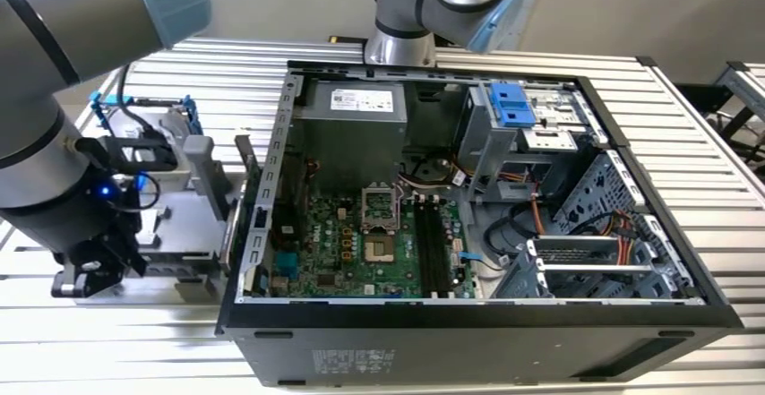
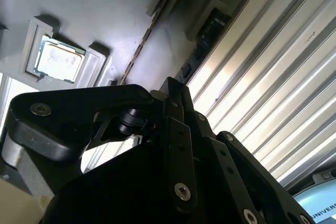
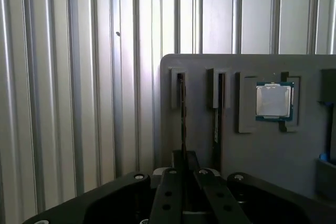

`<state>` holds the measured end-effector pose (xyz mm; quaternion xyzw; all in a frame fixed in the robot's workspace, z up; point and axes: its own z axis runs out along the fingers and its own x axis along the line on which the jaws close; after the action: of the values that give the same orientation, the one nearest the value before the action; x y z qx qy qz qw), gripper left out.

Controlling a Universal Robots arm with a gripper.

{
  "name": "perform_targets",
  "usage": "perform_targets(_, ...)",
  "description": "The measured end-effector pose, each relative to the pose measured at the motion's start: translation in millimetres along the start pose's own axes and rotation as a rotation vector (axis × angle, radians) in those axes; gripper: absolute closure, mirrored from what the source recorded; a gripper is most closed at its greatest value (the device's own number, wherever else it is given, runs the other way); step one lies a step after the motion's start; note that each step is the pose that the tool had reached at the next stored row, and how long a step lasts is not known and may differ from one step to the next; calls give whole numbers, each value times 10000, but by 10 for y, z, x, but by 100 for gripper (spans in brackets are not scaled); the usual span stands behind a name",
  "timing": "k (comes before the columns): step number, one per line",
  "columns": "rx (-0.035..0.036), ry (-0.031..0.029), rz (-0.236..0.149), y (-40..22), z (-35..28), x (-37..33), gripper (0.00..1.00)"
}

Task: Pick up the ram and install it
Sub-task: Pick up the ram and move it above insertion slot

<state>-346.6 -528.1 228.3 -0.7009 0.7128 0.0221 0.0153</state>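
Note:
The ram (image 3: 182, 108) is a thin stick standing on edge in a slot of the grey holder tray (image 3: 199, 61). It also appears as a narrow line in the second wrist view (image 2: 148, 32). My gripper (image 3: 184, 157) sits at the near end of this stick with its fingers drawn together on the ram, which is still in its slot. In the exterior view the gripper (image 1: 90, 274) is low over the tray (image 1: 167, 225), on the exterior view's left of the open computer case (image 1: 478, 319). The long black memory slots (image 1: 433, 247) lie on the green motherboard.
A second stick (image 3: 216, 121) stands in the neighbouring slot. A square processor (image 3: 273, 100) rests in a recess of the tray. The case holds a blue drive bracket (image 1: 511, 104), cables and a metal drive cage (image 1: 597, 261). Ribbed metal table (image 3: 63, 103) surrounds the tray.

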Motion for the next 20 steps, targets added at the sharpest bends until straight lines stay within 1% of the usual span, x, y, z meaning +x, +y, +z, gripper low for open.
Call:
perform_targets(5,0,13,-1,0,-55,-3,100)
perform_targets(17,0,21,0,1,-114,-6,100)
perform_targets(20,0,21,0,1,-140,-7,100)
